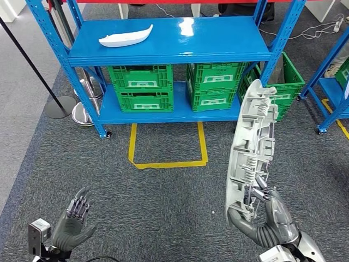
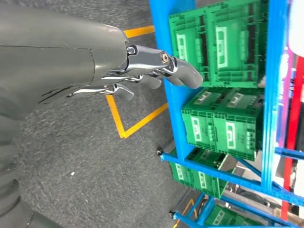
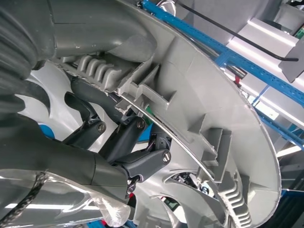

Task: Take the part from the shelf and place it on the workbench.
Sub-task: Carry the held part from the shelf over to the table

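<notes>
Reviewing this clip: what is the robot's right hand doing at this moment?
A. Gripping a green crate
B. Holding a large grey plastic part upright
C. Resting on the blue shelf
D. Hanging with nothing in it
B: in the head view the right hand grips the lower end of the grey plastic part, which stands upright in front of the blue shelf, apart from it.

Bright, even light from overhead. White glare sits on the blue shelf (image 1: pixel 205 33) top near its back edge. Shadows are soft. The right wrist view is backlit, its near surfaces slightly blurred.
</notes>
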`<act>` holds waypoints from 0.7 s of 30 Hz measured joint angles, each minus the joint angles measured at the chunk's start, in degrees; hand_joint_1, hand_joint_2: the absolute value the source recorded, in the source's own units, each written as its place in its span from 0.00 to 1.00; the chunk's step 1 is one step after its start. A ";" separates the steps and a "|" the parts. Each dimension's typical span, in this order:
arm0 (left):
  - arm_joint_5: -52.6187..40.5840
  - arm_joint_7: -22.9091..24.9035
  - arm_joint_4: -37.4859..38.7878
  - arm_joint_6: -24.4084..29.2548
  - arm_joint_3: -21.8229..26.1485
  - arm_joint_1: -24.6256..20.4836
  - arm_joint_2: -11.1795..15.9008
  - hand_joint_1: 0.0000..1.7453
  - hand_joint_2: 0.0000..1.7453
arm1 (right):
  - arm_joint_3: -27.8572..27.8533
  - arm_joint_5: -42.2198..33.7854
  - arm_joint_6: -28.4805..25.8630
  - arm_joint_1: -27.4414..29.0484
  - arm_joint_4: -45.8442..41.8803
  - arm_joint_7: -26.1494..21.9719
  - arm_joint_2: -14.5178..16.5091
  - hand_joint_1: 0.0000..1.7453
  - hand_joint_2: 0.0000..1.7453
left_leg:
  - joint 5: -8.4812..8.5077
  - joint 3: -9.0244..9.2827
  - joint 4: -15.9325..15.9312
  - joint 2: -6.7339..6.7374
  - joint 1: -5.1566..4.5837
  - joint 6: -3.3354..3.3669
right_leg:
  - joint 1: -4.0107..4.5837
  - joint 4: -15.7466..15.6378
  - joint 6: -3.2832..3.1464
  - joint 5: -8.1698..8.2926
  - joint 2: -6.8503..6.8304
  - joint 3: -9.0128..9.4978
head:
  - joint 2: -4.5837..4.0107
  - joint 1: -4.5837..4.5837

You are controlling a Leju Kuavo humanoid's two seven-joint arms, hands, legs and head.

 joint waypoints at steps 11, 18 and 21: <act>0.26 0.01 -1.84 0.02 -0.28 0.51 0.51 0.00 1.00 | -0.02 0.42 0.21 -0.09 0.03 -0.02 0.02 1.00 1.00 | 0.00 -0.01 0.00 0.00 -0.02 0.00 | -0.01 -0.01 0.00 0.00 0.00 0.00 | 0.00 -0.01; 0.44 0.08 6.35 -0.40 1.81 -0.59 0.16 0.00 1.00 | 0.26 1.96 -0.25 -0.32 0.61 -0.02 0.23 1.00 1.00 | 0.00 -0.01 0.00 0.01 -0.01 0.00 | -0.01 0.00 0.00 0.00 0.01 -0.01 | 0.00 -0.02; 1.25 0.11 11.22 -0.37 3.68 -1.53 -0.09 0.00 1.00 | 0.57 2.54 -0.60 -0.87 1.24 -0.02 0.56 1.00 1.00 | 0.00 -0.02 -0.01 0.00 0.00 0.00 | -0.01 0.00 0.00 0.00 0.01 -0.02 | 0.00 -0.02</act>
